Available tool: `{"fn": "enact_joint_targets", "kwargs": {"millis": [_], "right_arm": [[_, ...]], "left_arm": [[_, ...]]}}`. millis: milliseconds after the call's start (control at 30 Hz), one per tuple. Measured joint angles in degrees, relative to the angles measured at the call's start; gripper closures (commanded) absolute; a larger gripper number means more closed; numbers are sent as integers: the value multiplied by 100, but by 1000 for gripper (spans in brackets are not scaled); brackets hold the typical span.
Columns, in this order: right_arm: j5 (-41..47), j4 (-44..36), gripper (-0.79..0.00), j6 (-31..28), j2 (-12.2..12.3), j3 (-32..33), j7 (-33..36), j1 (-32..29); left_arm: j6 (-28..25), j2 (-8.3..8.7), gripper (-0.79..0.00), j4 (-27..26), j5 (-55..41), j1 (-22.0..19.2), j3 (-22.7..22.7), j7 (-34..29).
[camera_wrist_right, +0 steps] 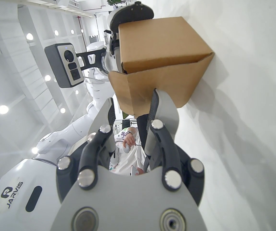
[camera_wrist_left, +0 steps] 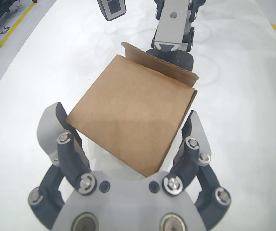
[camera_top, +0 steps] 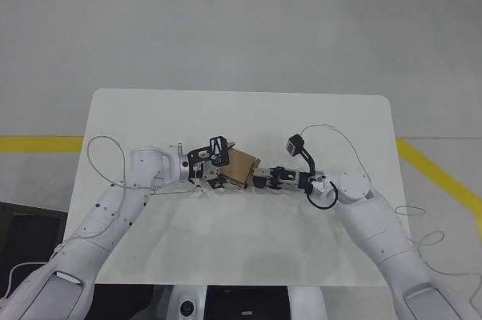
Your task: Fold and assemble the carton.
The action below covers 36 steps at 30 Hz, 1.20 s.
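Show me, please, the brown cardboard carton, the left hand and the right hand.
Brown cardboard carton (camera_wrist_right: 159,39): right wrist view, on its broad flat panel.
Left hand (camera_wrist_left: 126,116): left wrist view, midway between its fingertips.
Right hand (camera_wrist_right: 133,100): right wrist view, midway between its fingertips.

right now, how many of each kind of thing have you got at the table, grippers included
cardboard carton: 1
grippers: 2 (left gripper, right gripper)
white table: 1
total: 4
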Motion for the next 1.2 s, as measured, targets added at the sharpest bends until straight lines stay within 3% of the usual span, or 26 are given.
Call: {"fn": "enact_joint_targets", "kwargs": {"millis": [300,1200], "right_arm": [[-166,29,-197,94,10,13,-68,8],[-537,-219,-135,361,60,91,-189,-18]], "left_arm": [[-10,-3,-785,-5,35,-4,10,29],[-27,-15,-785,-20,40,-5,28,35]]}}
